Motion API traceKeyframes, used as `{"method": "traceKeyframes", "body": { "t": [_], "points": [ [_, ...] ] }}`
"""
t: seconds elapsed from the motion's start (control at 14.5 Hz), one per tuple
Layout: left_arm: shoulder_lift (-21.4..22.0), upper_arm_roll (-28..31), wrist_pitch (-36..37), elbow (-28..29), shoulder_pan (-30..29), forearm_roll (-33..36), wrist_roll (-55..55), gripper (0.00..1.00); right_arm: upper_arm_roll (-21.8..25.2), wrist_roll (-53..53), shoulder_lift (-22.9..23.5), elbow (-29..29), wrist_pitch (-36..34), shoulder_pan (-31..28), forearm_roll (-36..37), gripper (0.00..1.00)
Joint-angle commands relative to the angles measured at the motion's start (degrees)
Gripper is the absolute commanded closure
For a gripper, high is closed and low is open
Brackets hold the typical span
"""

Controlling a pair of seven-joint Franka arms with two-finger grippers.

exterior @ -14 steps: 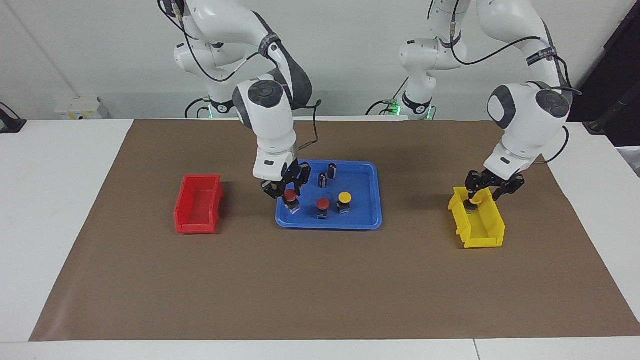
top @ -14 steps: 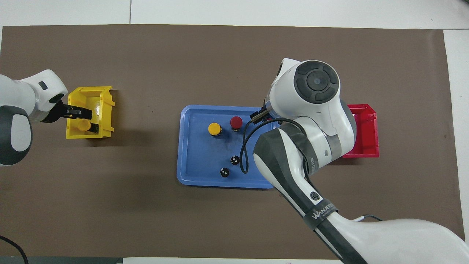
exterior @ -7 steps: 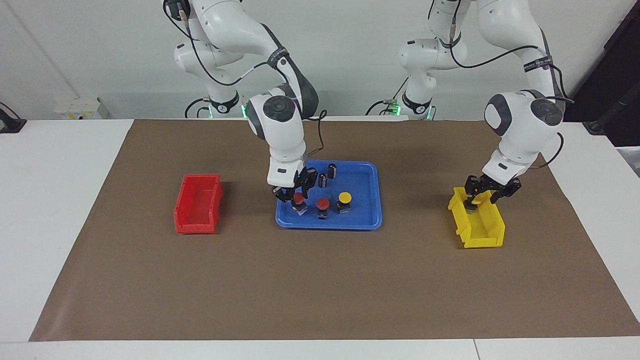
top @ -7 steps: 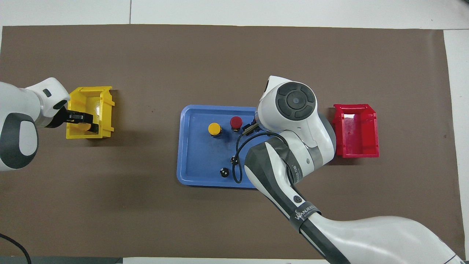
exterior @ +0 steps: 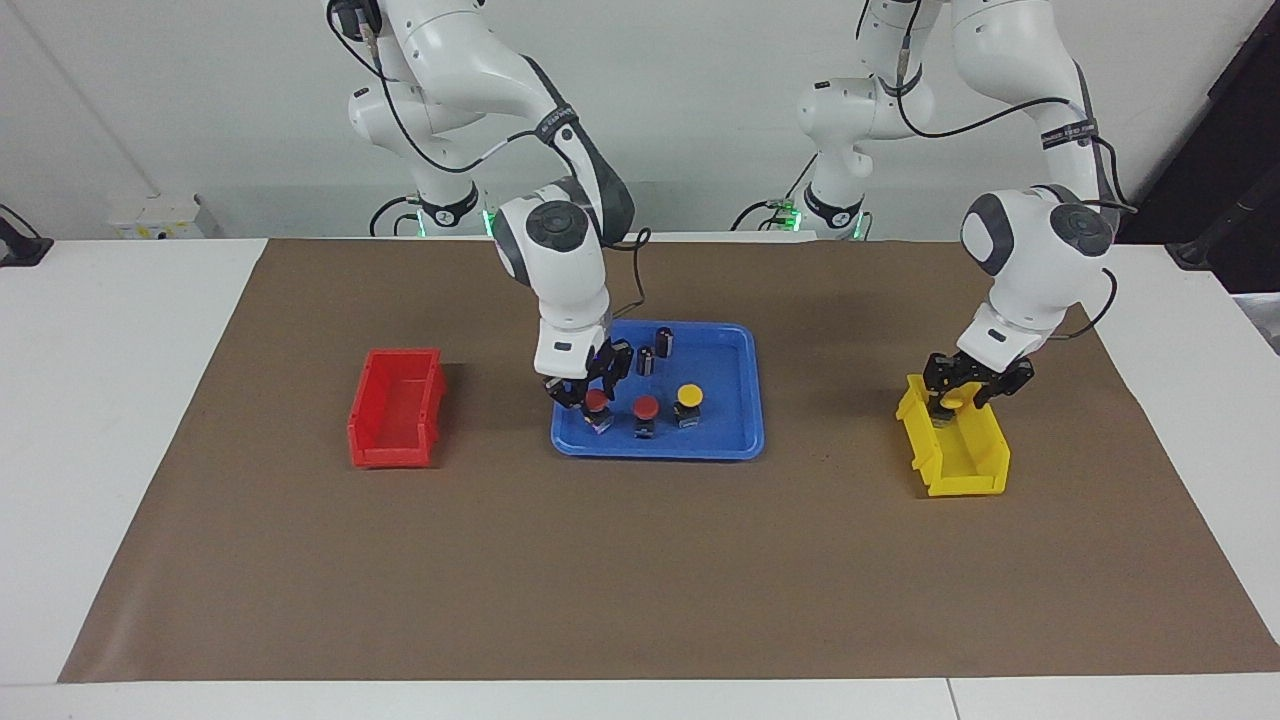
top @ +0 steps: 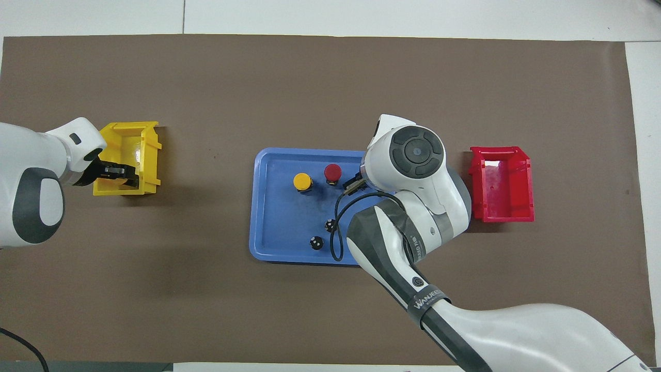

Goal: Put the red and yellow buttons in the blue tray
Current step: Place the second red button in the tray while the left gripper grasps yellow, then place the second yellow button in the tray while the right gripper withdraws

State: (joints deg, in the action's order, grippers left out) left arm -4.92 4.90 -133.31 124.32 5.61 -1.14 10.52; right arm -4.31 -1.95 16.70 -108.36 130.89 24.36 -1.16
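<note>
Brown paper covered the desk [exterior: 640,560]. On the shallow blue plastic tray [exterior: 735,440] stood round-capped red and yellow buttons [exterior: 688,396] (black-based); right gripper [exterior: 590,392] was letting go of one red-capped button [exterior: 598,402] there. Left gripper [exterior: 968,384], in the small yellow bin [exterior: 965,465], was closing on a yellow-capped button [exterior: 955,396].

A brown mat [exterior: 640,560] covers the white table [exterior: 120,400], carrying 3 containers: red bin [exterior: 395,408], blue tray [exterior: 720,445], yellow bin [exterior: 965,460].
</note>
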Motion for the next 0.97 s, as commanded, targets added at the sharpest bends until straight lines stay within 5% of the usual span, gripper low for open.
{"method": "traceKeyframes", "body": {
  "t": [0.0, 0.34, 0.62, 0.9],
  "points": [
    [-0.09, -0.24, 1.01, -1.60, -0.17, -0.26, -0.94, 0.99, 0.53, 0.54, -2.45, 3.65, -5.87, -1.76, -0.33, 0.00],
    [-2.02, -0.77, 27.12, -26.20, 5.52, -0.53, -8.11, 0.99, 0.70, 1.68, -6.14, 15.97, -24.35, -13.08, -0.25, 0.00],
    [-1.32, -0.86, 19.50, -19.57, 21.94, -0.53, -31.31, 0.99, 1.05, 1.68, -10.01, 16.51, -31.65, -23.63, -0.25, 0.00],
    [-2.81, -0.95, 8.09, -12.80, 29.97, -0.53, -41.97, 0.99, 2.63, 1.15, -13.52, 18.17, -38.84, -29.36, -0.25, 0.00]
  ]
}}
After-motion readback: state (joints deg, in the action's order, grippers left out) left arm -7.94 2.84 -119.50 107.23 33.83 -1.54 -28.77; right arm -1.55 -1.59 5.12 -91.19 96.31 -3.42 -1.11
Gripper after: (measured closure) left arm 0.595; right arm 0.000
